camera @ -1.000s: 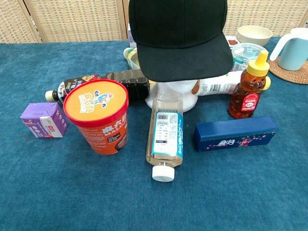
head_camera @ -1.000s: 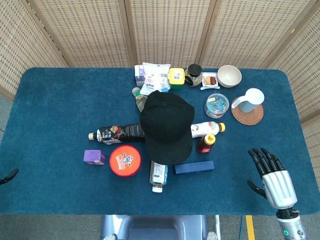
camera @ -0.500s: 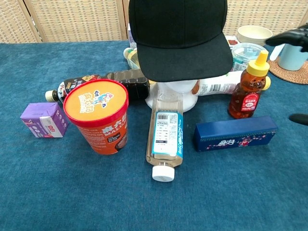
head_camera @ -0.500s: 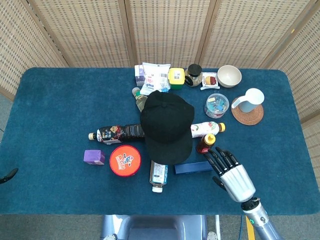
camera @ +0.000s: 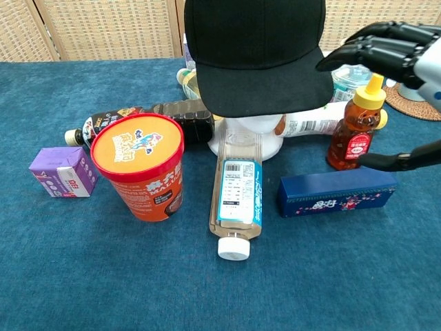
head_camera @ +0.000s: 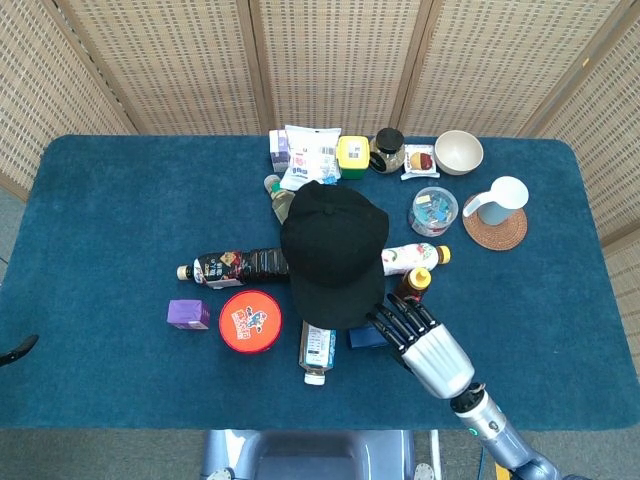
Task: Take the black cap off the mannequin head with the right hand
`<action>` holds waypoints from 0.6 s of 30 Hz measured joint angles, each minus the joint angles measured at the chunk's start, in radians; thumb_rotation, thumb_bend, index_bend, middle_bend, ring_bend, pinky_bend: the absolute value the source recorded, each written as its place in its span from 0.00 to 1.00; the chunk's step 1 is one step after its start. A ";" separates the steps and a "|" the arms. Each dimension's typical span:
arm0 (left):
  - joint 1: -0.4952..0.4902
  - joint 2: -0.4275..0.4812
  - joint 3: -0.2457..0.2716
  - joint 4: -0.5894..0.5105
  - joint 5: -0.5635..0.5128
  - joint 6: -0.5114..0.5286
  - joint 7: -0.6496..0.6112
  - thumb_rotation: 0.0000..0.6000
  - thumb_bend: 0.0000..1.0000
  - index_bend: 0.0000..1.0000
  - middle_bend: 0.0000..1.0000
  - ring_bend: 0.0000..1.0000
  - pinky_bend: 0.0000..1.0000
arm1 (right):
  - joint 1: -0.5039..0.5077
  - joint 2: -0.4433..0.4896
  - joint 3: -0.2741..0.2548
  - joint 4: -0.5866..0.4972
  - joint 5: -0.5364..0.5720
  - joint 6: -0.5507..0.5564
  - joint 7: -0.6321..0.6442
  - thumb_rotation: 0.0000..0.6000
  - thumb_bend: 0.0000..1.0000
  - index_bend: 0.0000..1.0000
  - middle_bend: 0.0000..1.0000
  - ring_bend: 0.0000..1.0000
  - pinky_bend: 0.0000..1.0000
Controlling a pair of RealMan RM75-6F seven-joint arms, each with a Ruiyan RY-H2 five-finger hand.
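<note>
The cap (head_camera: 333,250) sat on the mannequin head (camera: 249,135) at the centre of the head view, brim pointing toward the lower edge of the frame; in the chest view it filled the top centre, in the same place as half a second before. The right hand (head_camera: 421,343) had moved up and left from the lower right of the head view. Its fingers were spread wide and held nothing, and the fingertips (head_camera: 381,315) now reached the brim's lower right edge; whether they touched it could not be told. In the chest view the hand (camera: 396,62) had come further into the right side, fingers level with the brim, thumb low above the blue box (camera: 337,191). The honey bottle (camera: 357,126) stood between thumb and fingers. Of the left hand (head_camera: 14,351) only a dark tip showed at the far left edge of the head view, its state unclear. The orange tub (camera: 139,167) and clear bottle (camera: 238,200) lay unchanged below the cap.
</note>
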State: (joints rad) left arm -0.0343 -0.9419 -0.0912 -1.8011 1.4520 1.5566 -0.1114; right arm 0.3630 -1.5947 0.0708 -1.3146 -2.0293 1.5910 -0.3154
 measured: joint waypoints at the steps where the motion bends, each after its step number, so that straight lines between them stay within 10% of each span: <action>1: -0.001 0.000 0.000 0.000 -0.001 -0.001 0.000 1.00 0.13 0.00 0.00 0.00 0.00 | 0.006 -0.007 0.003 0.006 -0.001 -0.002 -0.006 1.00 0.00 0.23 0.28 0.21 0.31; 18: -0.011 0.011 -0.008 -0.007 -0.025 -0.027 -0.008 1.00 0.13 0.00 0.00 0.00 0.00 | 0.068 -0.086 0.034 0.046 0.030 -0.012 -0.049 1.00 0.00 0.29 0.36 0.29 0.40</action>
State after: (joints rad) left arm -0.0453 -0.9312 -0.0988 -1.8085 1.4269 1.5301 -0.1191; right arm 0.4311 -1.6808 0.1052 -1.2688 -1.9997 1.5787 -0.3645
